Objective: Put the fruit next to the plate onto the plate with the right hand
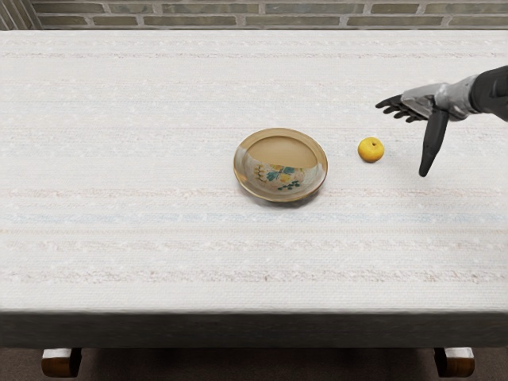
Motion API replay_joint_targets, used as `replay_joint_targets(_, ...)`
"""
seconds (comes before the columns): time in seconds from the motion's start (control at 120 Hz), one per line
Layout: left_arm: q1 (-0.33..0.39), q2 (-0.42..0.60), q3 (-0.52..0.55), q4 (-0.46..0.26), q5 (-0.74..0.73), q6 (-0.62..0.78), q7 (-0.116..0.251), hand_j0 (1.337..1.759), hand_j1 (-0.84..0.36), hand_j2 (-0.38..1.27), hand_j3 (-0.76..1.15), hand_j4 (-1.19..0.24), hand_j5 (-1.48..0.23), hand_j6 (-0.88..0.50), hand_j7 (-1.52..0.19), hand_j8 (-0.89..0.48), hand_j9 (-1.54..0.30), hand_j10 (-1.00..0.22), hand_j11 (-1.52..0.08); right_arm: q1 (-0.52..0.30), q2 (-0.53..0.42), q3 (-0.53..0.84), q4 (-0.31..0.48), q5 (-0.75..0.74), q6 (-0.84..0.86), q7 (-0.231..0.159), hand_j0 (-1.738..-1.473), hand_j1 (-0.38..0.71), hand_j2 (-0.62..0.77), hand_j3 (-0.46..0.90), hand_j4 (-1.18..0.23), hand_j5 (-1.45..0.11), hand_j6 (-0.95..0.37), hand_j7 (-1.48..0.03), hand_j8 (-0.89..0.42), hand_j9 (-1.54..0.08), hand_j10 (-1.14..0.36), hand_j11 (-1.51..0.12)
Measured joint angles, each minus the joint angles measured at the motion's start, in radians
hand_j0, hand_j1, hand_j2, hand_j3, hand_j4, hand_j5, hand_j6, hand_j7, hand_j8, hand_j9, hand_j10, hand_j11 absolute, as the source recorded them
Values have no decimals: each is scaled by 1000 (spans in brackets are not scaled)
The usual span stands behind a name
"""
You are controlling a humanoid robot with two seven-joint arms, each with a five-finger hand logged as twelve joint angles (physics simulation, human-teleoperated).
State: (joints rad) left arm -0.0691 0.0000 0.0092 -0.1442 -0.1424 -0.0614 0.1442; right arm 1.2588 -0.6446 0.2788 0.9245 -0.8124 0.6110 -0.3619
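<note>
Ok, right hand (pixel 423 102) sticks in from the right side on a grey/dark arm (pixel 492 91), hovering over the worktop (pixel 159 238), up & to the right of the fruit (pixel 371 149). Fingers (pixel 394 103) wide, spread flat and pointing left, holding nothing; one long dark digit, prob the thumb (pixel 432 143), hangs straight down, tip just right of the fruit but apart from it. Can't tell if that tip touches the cloth (pixel 444 214). Fruit is small, round, yellow-orange, sitting on the worktop just beside the plate (pixel 278 149), on the plate's right side, not touching it, clear gap btw them, so not on the plate yet. Plate is round & shallow, tan w/ a brownish rim, blue-green & yellow painted motif in the lower part of its inside; it sits abt mid worktop. Worktop has a whitish cloth w/ faint stripes running across. Brick wall (pixel 238 12) along the back, wooden legs (pixel 61 362) showing under the front edge at both corners
</note>
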Motion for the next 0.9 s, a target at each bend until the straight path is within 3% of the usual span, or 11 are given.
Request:
replay_joint_targets(0.2, 0, 0, 0, 0, 0, 0, 0, 1658, 325, 4, 0, -20, -26, -20, -26, -20, -26, -20, -26, 13, 6, 0, 0, -2, 0, -9, -1658, -349, 0, 0, -3, 0, -5, 0, -4, 0, -2, 0)
replay_joint_targets(0.333, 0, 0, 0, 0, 0, 0, 0, 1658, 325, 4, 0, -20, -26, -20, -26, -20, -26, -20, -26, 28, 76, 8, 4, 3, 0, -161, -1658, -349, 0, 0, -3, 0, -4, 0, -3, 0, -2, 0)
replay_joint_targets(0.45, 0, 0, 0, 0, 0, 0, 0, 1658, 325, 4, 0, -20, -26, -20, -26, -20, -26, -20, -26, 30, 113, 7, 41, 4, 0, -220, -1658, -349, 0, 0, -3, 0, -4, 0, -3, 0, -2, 0)
replay_joint_targets(0.558, -1, 0, 0, 0, 0, 0, 0, 1658, 325, 4, 0, -20, -26, -20, -26, -20, -26, -20, -26, 40, 124, 4, 97, -26, -14, -239, -1658, -349, 0, 0, -3, 0, -4, 0, -3, 0, -2, 0)
replay_joint_targets(0.717, 0, 0, 0, 0, 0, 0, 0, 1658, 325, 4, 0, -20, -26, -20, -26, -20, -26, -20, -26, 36, 131, 2, 211, -136, -164, -247, -1658, -349, 0, 0, -3, 0, -4, 0, -3, 0, -2, 0)
replay_joint_targets(0.9, -1, 0, 0, 0, 0, 0, 0, 1658, 325, 4, 0, -20, -26, -21, -26, -21, -26, -20, -26, -19, 134, -1, 250, -228, -312, -249, -1658, -349, 0, 0, -3, 0, -4, 0, -3, 0, -2, 0)
